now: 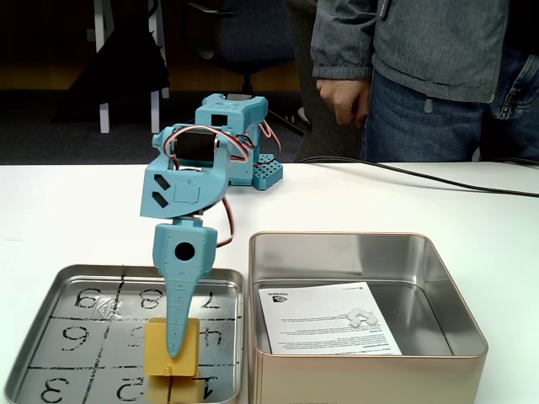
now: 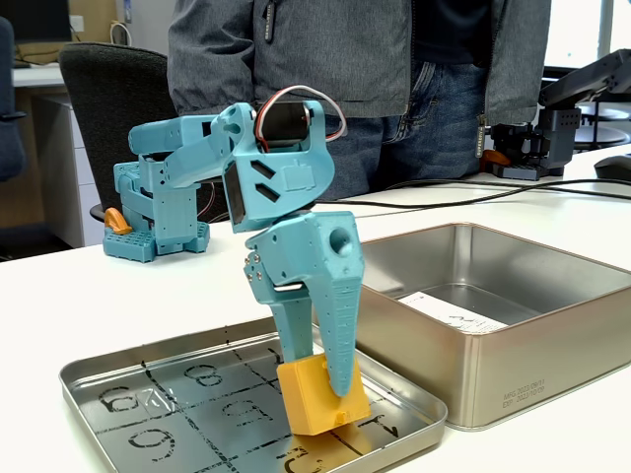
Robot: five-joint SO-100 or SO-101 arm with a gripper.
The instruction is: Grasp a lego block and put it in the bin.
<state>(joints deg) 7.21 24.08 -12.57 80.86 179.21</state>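
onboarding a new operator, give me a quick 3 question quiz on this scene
1. True or false: the lego block already lies in the bin.
2. What lies at the bottom of the bin?
3. The tool is: A) open above the bin, B) shut on the lego block, C) out of view.

Key
1. False: it is tilted over the numbered tray, held between the fingers.
2. A white printed sheet.
3. B.
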